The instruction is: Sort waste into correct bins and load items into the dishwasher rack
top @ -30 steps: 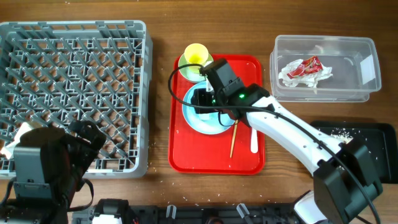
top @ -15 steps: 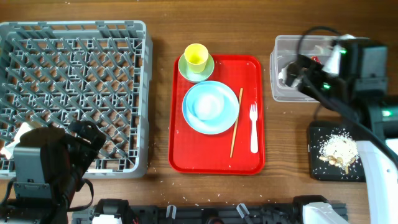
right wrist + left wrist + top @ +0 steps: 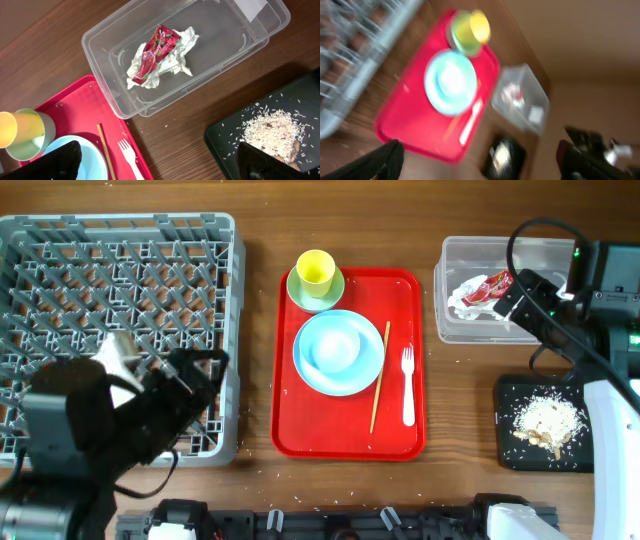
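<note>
Red wrapper (image 3: 157, 47) with white paper (image 3: 186, 39) inside clear tub (image 3: 220, 50) at far right, rice (image 3: 267, 132) on black tray (image 3: 225, 142) near right, plate (image 3: 372, 352), cup (image 3: 315, 268), fork (image 3: 407, 385) on red tray (image 3: 330, 425), left gripper (image 3: 487, 162) and right gripper (image 3: 160, 162) spread wide, empty

Bare table (image 3: 258, 350) strip between rack (image 3: 120, 222) and red tray (image 3: 330, 430), left arm (image 3: 110, 420) overhanging rack's front corner, right arm (image 3: 610, 275) over tub (image 3: 480, 250)

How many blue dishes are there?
1. A light blue plate lies on the red tray. None seems hidden.
</note>
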### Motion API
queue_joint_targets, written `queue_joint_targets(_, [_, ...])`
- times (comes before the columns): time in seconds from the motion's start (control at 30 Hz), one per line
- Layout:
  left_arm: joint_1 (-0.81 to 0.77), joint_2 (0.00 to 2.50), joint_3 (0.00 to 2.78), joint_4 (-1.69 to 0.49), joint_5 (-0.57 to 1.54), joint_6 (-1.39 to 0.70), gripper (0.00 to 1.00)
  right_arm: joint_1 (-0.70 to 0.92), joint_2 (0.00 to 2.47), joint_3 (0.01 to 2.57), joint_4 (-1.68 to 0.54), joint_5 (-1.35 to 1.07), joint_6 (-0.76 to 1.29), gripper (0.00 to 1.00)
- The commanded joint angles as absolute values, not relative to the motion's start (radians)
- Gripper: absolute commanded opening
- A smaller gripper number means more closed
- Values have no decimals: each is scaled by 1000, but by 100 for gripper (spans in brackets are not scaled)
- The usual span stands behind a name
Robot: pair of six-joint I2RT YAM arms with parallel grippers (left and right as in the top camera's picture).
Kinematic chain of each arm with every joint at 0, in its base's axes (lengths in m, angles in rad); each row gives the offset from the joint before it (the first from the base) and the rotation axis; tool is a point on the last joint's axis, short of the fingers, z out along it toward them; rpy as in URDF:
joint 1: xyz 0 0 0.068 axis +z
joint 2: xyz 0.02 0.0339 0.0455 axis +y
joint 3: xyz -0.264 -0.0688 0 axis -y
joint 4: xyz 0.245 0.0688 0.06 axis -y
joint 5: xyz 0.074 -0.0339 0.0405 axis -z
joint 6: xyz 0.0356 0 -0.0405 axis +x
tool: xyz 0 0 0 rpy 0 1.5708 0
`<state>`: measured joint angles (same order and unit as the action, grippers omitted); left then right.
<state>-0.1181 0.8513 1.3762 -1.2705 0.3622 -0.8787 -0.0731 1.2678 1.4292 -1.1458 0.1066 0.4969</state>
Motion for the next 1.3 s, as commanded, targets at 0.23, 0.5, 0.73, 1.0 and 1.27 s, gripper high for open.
queue_joint_targets(0.23, [-588,1425,1359,-958,340,-609,99,-76,1286,1425,-1145,131,498,99])
queue_joint_targets(0.5, [-743,1801,1359,-755,-2,-460,87,-76,1286,1425,-1145,131,498,100])
queue_joint_targets(0.73, [-771,1851,1359,-632,-11,-268,60,-76,1286,1425,-1145,130,498,100])
queue_joint_targets(1.0, [-784,1946,1359,-609,-20,-269,43,-76,1286,1425,-1145,130,498,100])
queue_joint_targets(1.27, [-787,1985,1359,-594,-28,-269,31,-76,1286,1425,-1145,131,498,100])
